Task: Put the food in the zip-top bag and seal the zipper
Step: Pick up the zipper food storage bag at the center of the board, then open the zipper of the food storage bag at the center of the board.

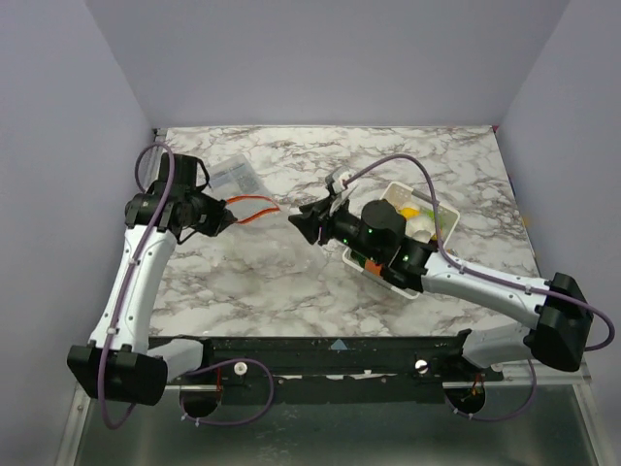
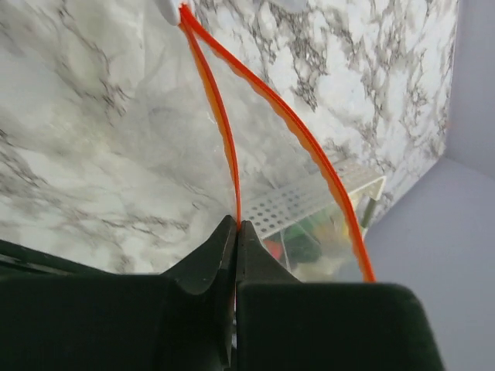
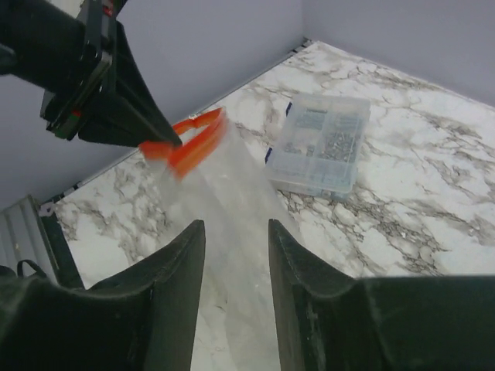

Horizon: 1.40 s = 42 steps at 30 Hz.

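Orange-red plastic is all that holds the bag up. The left gripper (image 2: pixel 237 228) has its jaws pressed together on one lip of the zipper (image 2: pixel 317 158), lifting the mouth of the zip-top bag (image 3: pixel 232 185) off the worktop (image 1: pixel 291 291). The right gripper (image 3: pixel 236 228) faces it with jaws spread; the clear film runs down into the gap between them, unclamped. The food (image 1: pixel 412 212) lies in the white basket (image 1: pixel 451 209) under the right arm, and we see none of it in the bag.

We judge the weak spot to be that single thin pinch. The film is limp, so a tug from the right side could pull the strip out of the left jaws, or the mouth could sag shut with only one lip supported. If the right jaws close on both walls at once, the opening is sealed off before anything goes in. A toy piece released over a half-collapsed mouth would likely roll onto the worktop.
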Each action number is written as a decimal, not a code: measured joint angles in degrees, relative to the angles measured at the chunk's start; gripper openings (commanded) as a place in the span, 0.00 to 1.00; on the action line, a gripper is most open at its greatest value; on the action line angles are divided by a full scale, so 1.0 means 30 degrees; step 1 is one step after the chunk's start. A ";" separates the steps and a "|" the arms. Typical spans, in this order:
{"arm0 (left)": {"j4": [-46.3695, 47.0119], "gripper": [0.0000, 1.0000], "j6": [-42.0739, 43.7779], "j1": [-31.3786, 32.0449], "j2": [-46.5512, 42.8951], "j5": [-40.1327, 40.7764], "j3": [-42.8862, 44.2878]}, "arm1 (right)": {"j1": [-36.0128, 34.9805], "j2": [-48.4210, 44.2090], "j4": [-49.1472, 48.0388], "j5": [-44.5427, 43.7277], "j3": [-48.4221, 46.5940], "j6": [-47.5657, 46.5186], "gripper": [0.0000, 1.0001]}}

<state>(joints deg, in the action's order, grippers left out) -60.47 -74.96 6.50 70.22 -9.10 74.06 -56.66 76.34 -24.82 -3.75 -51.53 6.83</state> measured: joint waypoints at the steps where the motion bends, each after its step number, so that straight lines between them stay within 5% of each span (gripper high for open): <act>1: -0.0095 0.00 0.0627 0.0000 -0.0554 0.0750 0.0066 | -0.0007 0.0000 0.1282 0.0015 -0.1049 0.0415 0.57; 9: 0.0816 0.00 0.8000 0.0189 -0.5858 0.5297 -0.1552 | 0.0029 0.0831 1.0324 -0.1115 -0.6513 0.5734 0.72; 12: 0.1647 0.00 1.1919 0.0386 -0.7708 0.5748 -0.1996 | 0.0051 0.2018 1.2706 -0.1107 -0.7796 0.7198 0.87; 15: 0.2404 0.00 1.5140 0.1013 -0.8575 0.5770 -0.1727 | 0.0051 0.2914 1.3959 -0.1078 -0.8196 0.8510 0.99; 21: 0.3876 0.00 1.8185 0.3606 -0.7104 0.4211 -0.1814 | 0.0051 0.3162 1.3566 -0.0029 -0.7847 1.0608 1.00; 28: 0.5829 0.00 1.8688 0.4772 -0.4772 0.0401 -0.4874 | 0.0051 0.2062 1.0506 0.1056 -0.4291 1.1293 0.92; 36: 0.7329 0.00 1.9642 0.5093 -0.4452 -0.1588 -0.5173 | 0.0051 0.2936 0.9748 0.0437 -0.4248 1.1249 0.75; 42: 0.8582 0.00 2.0072 0.5129 -0.4459 -0.2200 -0.6156 | 0.0051 0.4575 0.9333 0.0423 -0.4590 1.1315 0.21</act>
<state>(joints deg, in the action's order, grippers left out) -34.72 -14.74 21.89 56.84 -15.70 55.59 -56.51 90.06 3.18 -2.48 -65.30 40.77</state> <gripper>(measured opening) 0.012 0.454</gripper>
